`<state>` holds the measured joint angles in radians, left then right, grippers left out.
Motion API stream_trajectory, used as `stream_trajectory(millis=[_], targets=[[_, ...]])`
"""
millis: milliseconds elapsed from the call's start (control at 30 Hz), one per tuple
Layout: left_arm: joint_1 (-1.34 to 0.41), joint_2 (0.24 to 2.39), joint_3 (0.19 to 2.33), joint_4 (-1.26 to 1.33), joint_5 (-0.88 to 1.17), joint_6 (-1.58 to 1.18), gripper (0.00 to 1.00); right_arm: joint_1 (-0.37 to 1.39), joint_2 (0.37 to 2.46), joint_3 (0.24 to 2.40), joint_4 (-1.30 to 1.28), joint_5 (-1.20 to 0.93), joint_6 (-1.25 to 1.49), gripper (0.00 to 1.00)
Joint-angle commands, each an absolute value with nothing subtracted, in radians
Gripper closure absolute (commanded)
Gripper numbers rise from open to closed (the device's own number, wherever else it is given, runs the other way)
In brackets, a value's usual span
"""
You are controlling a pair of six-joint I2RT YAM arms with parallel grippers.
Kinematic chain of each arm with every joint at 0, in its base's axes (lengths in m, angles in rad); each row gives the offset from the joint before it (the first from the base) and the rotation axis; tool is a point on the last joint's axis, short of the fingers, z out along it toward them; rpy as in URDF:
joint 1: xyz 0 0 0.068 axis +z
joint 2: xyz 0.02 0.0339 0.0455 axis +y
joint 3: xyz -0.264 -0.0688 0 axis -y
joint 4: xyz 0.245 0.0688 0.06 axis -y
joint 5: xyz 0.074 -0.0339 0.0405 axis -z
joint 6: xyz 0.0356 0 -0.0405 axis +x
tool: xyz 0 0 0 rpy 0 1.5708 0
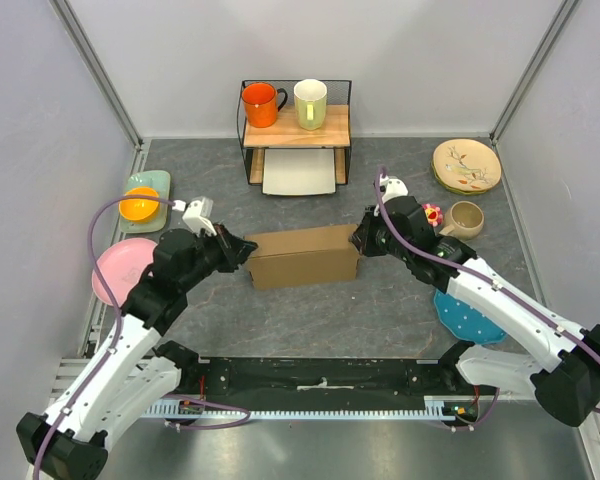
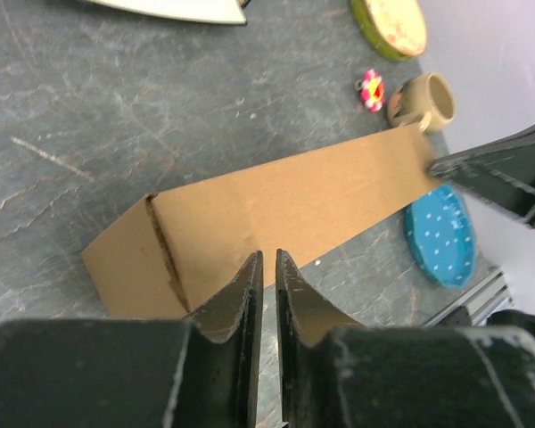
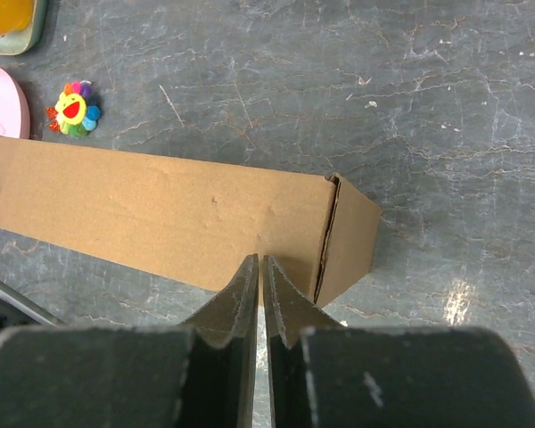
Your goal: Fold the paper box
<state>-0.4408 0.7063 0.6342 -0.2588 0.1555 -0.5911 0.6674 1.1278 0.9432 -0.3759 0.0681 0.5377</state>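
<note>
The paper box (image 1: 305,256) is plain brown cardboard and lies closed and flat-topped in the middle of the table, its long side left to right. My left gripper (image 1: 248,248) is at its left end, shut and empty. In the left wrist view its tips (image 2: 269,260) sit over the near top edge of the box (image 2: 285,201), beside the end flap crease. My right gripper (image 1: 358,240) is at the right end, shut and empty. In the right wrist view its tips (image 3: 260,260) sit over the box top (image 3: 152,209), near the right end flap.
A wooden shelf (image 1: 295,128) at the back holds an orange mug (image 1: 260,104) and a pale mug (image 1: 310,103), with a white tray (image 1: 300,172) beneath. On the right are a patterned plate (image 1: 466,165), beige cup (image 1: 465,218), flower toy (image 1: 433,213) and blue dotted plate (image 1: 468,318). On the left are an orange bowl (image 1: 139,204) and pink plate (image 1: 120,268).
</note>
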Motion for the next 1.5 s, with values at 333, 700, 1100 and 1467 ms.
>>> stream_trajectory(millis=[333,700,1100,1467], targets=[[-0.439,0.765,0.603,-0.259,0.233,-0.638,0.88,0.666,1.141,0.908,-0.457,0.071,0.531,0.89],[-0.446,0.746,0.491,-0.314,0.236,-0.545,0.98,0.667,1.12,0.858,-0.456,0.058,0.517,0.9],[-0.676,0.464,0.305,-0.334,0.106,-0.848,0.75,0.77,0.749,0.474,-0.414,0.002,0.693,0.87],[-0.684,0.438,0.517,-0.368,-0.106,-0.793,0.28,0.784,0.762,0.713,-0.483,0.164,0.615,0.34]])
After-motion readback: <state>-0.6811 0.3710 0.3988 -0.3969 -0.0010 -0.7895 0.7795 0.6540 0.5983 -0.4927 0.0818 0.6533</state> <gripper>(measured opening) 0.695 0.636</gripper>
